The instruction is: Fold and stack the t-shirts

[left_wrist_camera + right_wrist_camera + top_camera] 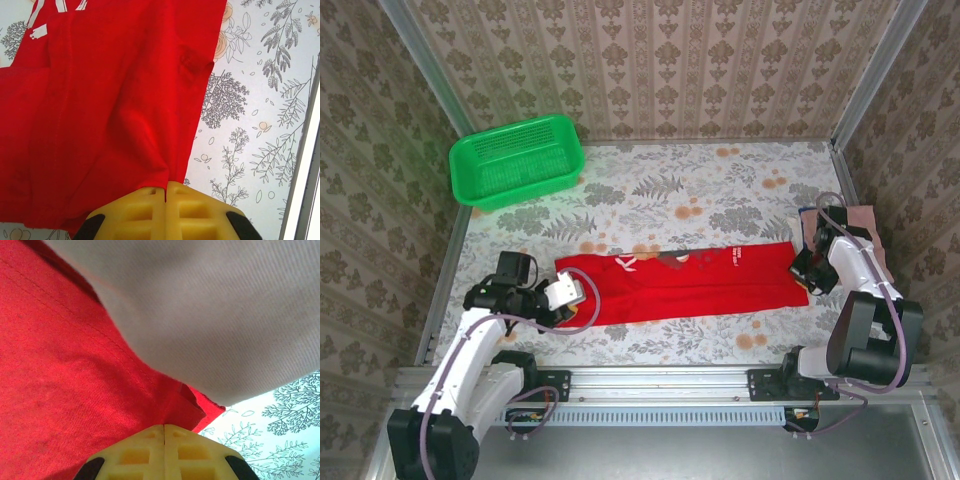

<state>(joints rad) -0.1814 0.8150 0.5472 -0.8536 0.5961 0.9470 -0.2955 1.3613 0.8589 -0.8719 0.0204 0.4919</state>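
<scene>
Slippage looks likely, since left gripper [165, 189] and right gripper [164, 426] are each clamped on only a sliver of red shirt [700, 283] at the jaw tips.

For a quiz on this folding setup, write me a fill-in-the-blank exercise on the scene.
1. The left claw and right claw are both ____ on the ends of the bright red cloth t-shirt.
2. The plain dusty pink cloth t-shirt lies beside the ____ claw.
3. The green plastic mesh basket stands in the far ____ corner of the floral table.
Missing words: shut; right; left.
</scene>
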